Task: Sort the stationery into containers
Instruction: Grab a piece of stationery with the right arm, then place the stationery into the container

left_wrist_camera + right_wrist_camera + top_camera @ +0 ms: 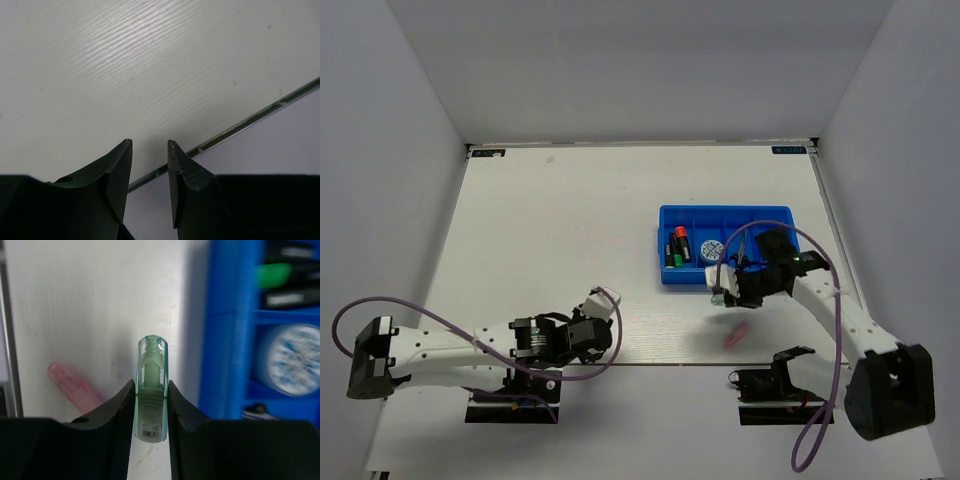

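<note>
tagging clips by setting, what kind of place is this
Probably a robot lab test cell: a white table boxed in by plain walls, a left arm and right arm bolted at its near edge, the right gripper holding a pale green piece by a blue bin.

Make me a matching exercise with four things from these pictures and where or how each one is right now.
Things:
1. green piece
2. pink piece
3. blue-and-white disc
4. left tool

Places or states:
A. lying on the table, outside the bin
B. inside a compartment of the blue bin
C. open and empty
D. clamped in the right tool

Pairs: 1-D, 2-A, 3-B, 4-C
</note>
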Controlling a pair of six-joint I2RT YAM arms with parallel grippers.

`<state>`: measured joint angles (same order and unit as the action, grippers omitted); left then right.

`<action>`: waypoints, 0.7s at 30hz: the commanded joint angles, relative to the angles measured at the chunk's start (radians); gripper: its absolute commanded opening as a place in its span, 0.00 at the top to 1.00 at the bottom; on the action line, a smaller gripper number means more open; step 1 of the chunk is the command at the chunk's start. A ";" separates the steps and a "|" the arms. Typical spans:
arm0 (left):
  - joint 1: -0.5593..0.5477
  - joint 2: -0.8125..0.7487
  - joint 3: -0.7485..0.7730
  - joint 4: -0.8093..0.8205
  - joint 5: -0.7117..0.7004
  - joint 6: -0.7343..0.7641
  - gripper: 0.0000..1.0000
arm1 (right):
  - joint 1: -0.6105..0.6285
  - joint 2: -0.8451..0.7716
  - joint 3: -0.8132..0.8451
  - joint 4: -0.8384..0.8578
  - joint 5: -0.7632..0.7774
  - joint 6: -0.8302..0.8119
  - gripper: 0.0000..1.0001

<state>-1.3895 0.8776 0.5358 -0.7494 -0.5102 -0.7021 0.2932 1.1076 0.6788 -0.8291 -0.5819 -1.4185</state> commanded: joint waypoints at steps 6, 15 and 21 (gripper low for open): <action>-0.002 0.188 0.079 0.425 0.156 0.163 0.53 | -0.006 -0.158 0.153 0.252 0.345 0.812 1.00; 0.036 0.550 0.338 0.632 0.318 0.240 0.49 | -0.058 0.047 0.255 0.390 1.018 1.208 1.00; 0.076 0.710 0.435 0.723 0.435 0.228 0.36 | -0.080 0.222 0.364 0.365 1.062 1.254 1.00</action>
<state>-1.3334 1.5539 0.9161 -0.1173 -0.1665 -0.4786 0.2272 1.2762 0.9623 -0.4820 0.3950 -0.2497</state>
